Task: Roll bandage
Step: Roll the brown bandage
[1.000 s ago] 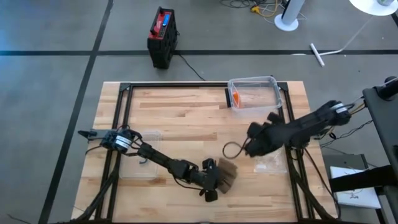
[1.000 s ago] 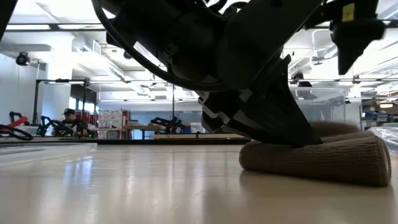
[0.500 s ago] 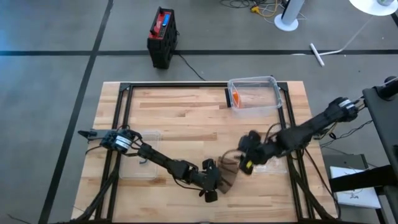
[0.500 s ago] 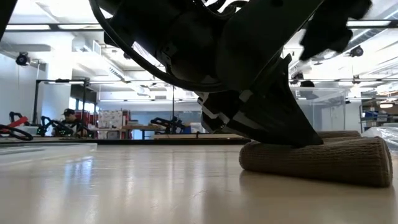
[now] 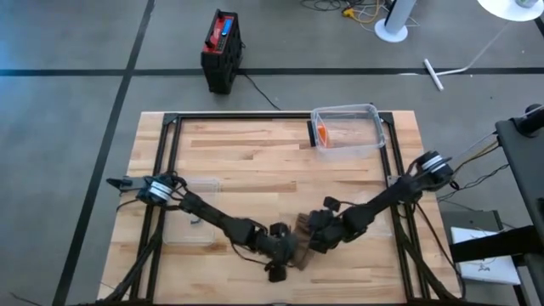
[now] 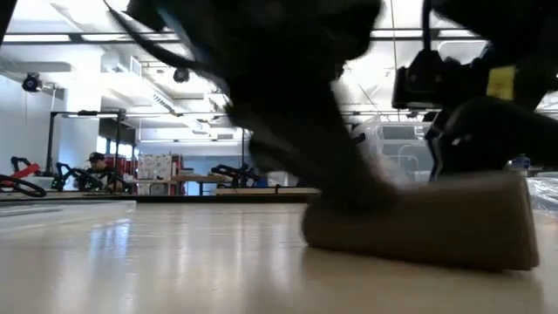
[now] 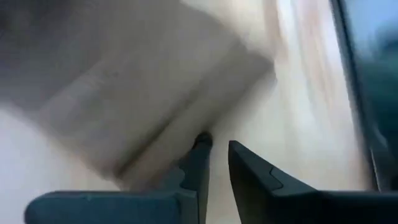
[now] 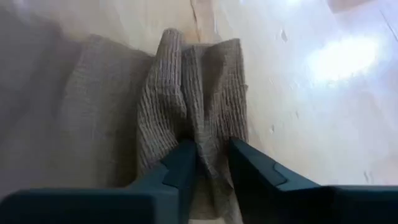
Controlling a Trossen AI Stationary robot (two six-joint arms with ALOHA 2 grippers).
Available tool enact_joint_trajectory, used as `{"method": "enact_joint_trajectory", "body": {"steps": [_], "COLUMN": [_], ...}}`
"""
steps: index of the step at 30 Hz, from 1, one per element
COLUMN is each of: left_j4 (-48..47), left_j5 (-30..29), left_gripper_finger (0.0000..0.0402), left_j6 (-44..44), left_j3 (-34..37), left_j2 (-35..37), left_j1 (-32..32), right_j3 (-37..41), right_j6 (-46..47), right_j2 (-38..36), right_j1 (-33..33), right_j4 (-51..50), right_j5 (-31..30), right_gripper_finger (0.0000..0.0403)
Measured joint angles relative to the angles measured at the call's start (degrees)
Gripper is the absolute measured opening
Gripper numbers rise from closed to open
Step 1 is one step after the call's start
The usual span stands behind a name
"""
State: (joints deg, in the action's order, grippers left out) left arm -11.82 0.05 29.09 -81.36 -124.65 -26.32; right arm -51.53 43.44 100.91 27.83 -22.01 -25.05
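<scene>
You are looking straight down on a wooden surface [image 5: 255, 161] with a black frame around it. Both arms are reaching in toward its near edge, where the left claw [image 5: 285, 252] and the right claw [image 5: 316, 239] are meeting at a brown bandage [image 5: 303, 230]. A clear plastic box [image 5: 347, 127] is sitting at the far edge, and a red-and-black case [image 5: 222, 49] is standing on the floor beyond.

Clear bin [image 5: 348, 129], perhaps orange item inside

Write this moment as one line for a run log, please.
task: roll bandage | left tool: at bandage edge | right tool: pinching bandage fold | place: table front
</scene>
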Motion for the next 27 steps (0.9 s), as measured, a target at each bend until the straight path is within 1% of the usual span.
{"method": "enact_joint_trajectory", "body": {"steps": [1, 6, 8, 12, 14, 16, 18, 20, 23, 27], "left_j4": [-5.11, -18.04, -19.44, -21.16, -18.95, -13.14, -6.64, 0.2, 8.45, 13.78], "left_j5": [2.34, 3.41, 2.66, 1.16, -2.54, -6.77, -9.35, -9.87, -10.96, -11.38], "left_gripper_finger": [0.0052, 0.005, 0.0047, 0.0038, 0.0034, 0.0029, 0.0024, 0.0022, 0.0021, 0.0021], "left_j6": [0.2, 0.12, -0.05, 0.17, 0.32, -0.93, -3.42, -6.04, -6.73, -6.75], "left_j3": [0.28, 1.13, 1.95, 2.86, 2.86, 2.64, 2.64, 2.88, 3.02, 3.05], "left_j2": [0.5, 4.11, 5.74, 8.75, 10.76, 12.62, 13.46, 13.48, 12.41, 7.16], "left_j1": [-0.46, -1.28, -1.4, -1.32, -1.27, -1.2, -1.15, -1.02, -0.29, 1.28], "right_j3": [-0.5, -1.85, -2.25, -2.76, -2.73, -2.65, -2.58, -2.58, -2.57, -2.54], "right_j6": [0.07, 0.33, 0.23, -0.02, -0.06, -0.6, -0.72, -0.74, -0.74, -0.68], "right_j2": [0.93, 2.75, 2.61, 2.46, 2.24, 1.98, 1.61, 1.21, 0.69, -0.44], "right_j1": [-0.24, -0.29, -0.25, -0.3, -0.3, -0.12, 0.03, 0.14, 0.17, 0.19], "right_j4": [0.09, 0.38, 0.01, -0.28, -0.33, -0.35, -0.7, -0.54, -0.43, -0.74], "right_j5": [-0.12, -3.61, -3.98, -5.74, -6.09, -6.16, -6.16, -6.22, -6.44, -6.48], "right_gripper_finger": [0.0076, 0.0013, 0.0006, 0.0012, 0.001, 0.0005, 0.0003, 0.0004, 0.0003, 0.0002]}}
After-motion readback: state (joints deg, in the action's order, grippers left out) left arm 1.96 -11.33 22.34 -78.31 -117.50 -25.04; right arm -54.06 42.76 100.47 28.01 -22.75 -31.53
